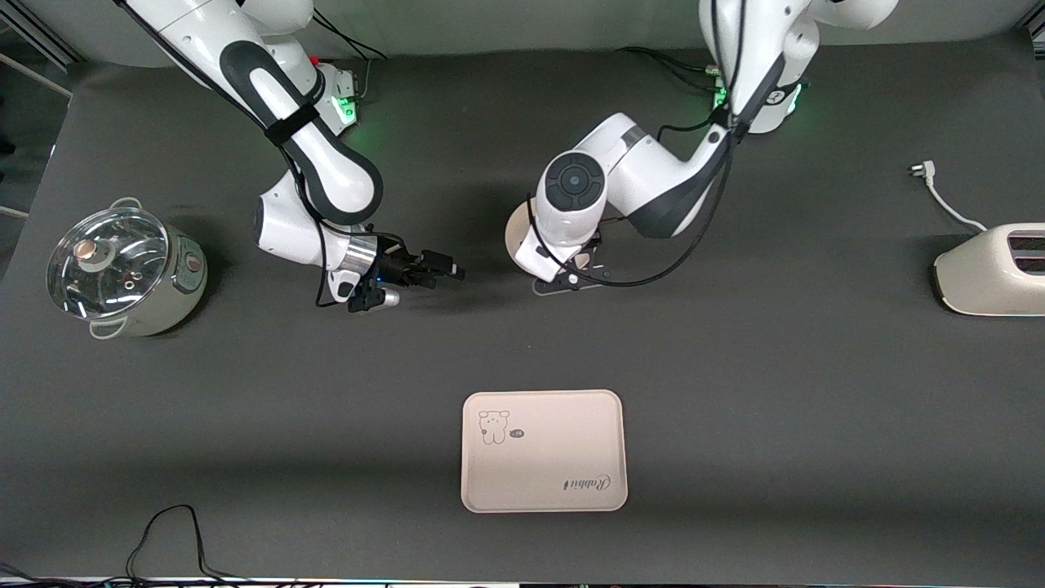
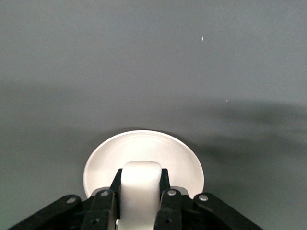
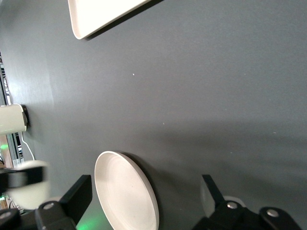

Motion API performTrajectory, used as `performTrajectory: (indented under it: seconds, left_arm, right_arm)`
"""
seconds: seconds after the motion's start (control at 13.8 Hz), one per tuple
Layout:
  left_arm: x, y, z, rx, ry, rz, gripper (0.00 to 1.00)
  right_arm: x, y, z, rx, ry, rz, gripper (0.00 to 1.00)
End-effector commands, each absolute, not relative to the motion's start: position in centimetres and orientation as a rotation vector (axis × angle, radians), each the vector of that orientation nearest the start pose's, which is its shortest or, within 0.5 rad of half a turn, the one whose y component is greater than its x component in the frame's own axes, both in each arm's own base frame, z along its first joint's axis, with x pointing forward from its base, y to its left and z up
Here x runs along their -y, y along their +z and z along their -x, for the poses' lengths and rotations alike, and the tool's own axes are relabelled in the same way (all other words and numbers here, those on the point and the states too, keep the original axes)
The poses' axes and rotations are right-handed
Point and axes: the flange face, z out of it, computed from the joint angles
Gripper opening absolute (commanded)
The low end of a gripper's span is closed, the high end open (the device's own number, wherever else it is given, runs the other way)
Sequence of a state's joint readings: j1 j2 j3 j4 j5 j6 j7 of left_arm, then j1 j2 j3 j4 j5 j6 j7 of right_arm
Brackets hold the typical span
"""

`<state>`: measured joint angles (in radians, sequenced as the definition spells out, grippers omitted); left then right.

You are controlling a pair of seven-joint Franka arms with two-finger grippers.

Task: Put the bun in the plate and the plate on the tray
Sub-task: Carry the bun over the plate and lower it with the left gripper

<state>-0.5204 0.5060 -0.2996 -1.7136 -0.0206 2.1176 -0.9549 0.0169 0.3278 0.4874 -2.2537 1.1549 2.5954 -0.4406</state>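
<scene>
My left gripper (image 1: pixel 575 271) is shut on the white bun (image 2: pixel 140 184) and holds it over the round cream plate (image 2: pixel 144 151). In the front view the plate (image 1: pixel 514 233) is mostly hidden under the left hand. My right gripper (image 1: pixel 445 268) is open and empty, over the mat beside the plate, toward the right arm's end of the table. In the right wrist view the plate (image 3: pixel 125 191) lies between the open fingers (image 3: pixel 79 195), farther off, and the held bun (image 3: pixel 26 184) shows blurred. The rectangular tray (image 1: pixel 563 445) with the bear drawing lies nearer to the front camera than the plate.
A lidded pot (image 1: pixel 122 269) stands at the right arm's end of the table. A white toaster (image 1: pixel 992 269) with its cord and plug (image 1: pixel 939 192) is at the left arm's end. A black cable (image 1: pixel 175 531) lies by the front edge.
</scene>
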Motion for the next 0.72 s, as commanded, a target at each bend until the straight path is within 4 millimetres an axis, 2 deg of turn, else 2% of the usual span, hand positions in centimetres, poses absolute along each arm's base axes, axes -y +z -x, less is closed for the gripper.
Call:
performTrajectory:
  seconds: [0.0, 0.07, 0.14, 0.22, 0.36, 0.51, 0.58, 0.65]
  left_arm:
    - [46.4, 26.5, -43.2, 0.269, 0.258, 3.147, 0.32]
    - [47.6, 25.7, -41.2, 0.216, 0.263, 3.142, 0.32]
    - [48.3, 25.1, -40.0, 0.205, 0.258, 3.134, 0.32]
    - [48.5, 24.5, -39.5, 0.226, 0.244, 3.127, 0.33]
    - [48.5, 22.8, -38.3, 0.202, 0.215, 3.119, 0.33]
    - [48.6, 21.4, -36.7, 0.236, 0.191, 3.135, 0.37]
    - [48.5, 21.1, -36.3, 0.236, 0.19, 3.134, 0.43]
    - [48.4, 21.1, -36.5, 0.243, 0.19, 3.134, 0.69]
  right_arm:
    - [-24.7, 21.7, -47.7, -0.137, 0.044, 2.383, 1.0]
    - [-25.1, 21.7, -47.5, -0.145, 0.045, 2.369, 1.0]
    - [-26.4, 21.9, -46.9, -0.142, 0.052, 2.354, 1.0]
    - [-26.6, 22.0, -46.8, -0.157, 0.025, 2.365, 1.0]
    - [-28.8, 22.4, -45.7, -0.135, -0.026, 2.398, 1.0]
    - [-30.2, 22.3, -44.7, -0.125, -0.077, 2.437, 1.0]
    - [-30.4, 21.9, -44.4, -0.128, -0.081, 2.447, 1.0]
    - [-30.4, 21.5, -44.3, -0.131, -0.08, 2.453, 1.0]
